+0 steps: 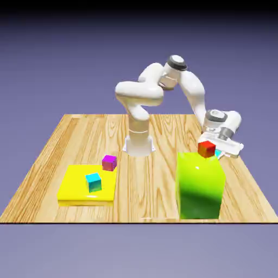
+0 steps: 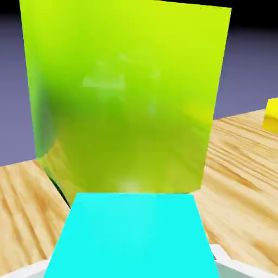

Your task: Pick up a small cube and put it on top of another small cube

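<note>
The small red cube [image 1: 206, 148] shows at the far top edge of the tall green block [image 1: 200, 184]; I cannot tell whether it rests on it. It is out of the hand view. My gripper [image 1: 219, 152] hangs just behind that block, at the exterior view's right, shut on a cyan cube [image 2: 130, 236] that fills the hand view's bottom and hides the fingertips. Only a sliver of this held cyan cube [image 1: 218, 154] shows in the exterior view. The green block [image 2: 125, 98] stands close in front of the hand.
A flat yellow slab [image 1: 76, 187] lies at the exterior view's left, carrying a second cyan cube [image 1: 93, 182] and a magenta cube [image 1: 109, 162] at its far edge. A yellow corner [image 2: 271, 114] shows in the hand view.
</note>
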{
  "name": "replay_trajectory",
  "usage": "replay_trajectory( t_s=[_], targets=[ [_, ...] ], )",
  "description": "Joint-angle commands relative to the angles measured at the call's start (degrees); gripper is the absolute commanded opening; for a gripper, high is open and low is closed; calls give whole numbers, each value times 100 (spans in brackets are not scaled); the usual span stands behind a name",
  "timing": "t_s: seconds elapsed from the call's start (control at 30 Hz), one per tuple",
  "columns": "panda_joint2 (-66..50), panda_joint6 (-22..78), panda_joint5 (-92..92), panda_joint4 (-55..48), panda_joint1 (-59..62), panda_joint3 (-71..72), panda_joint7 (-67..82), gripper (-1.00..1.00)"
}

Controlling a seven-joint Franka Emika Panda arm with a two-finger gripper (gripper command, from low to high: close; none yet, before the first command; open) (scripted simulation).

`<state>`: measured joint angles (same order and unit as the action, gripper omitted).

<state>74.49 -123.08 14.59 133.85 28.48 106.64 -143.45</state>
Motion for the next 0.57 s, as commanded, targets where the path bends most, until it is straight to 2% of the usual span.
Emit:
replay_trajectory(
  t_s=[0.0,0.27,0.43,0.47,0.53],
  targets=[
    [-113,233,-200,-160,208,-175,-12,-100],
    [-984,1979,-1767,-1391,1809,-1526,-114,-100],
    [-924,1139,-1684,-693,1973,-1302,-259,-100],
    [-924,1139,-1684,-693,1973,-1302,-259,100],
    [-942,1388,-1709,-899,1925,-1368,-216,100]
  ],
)
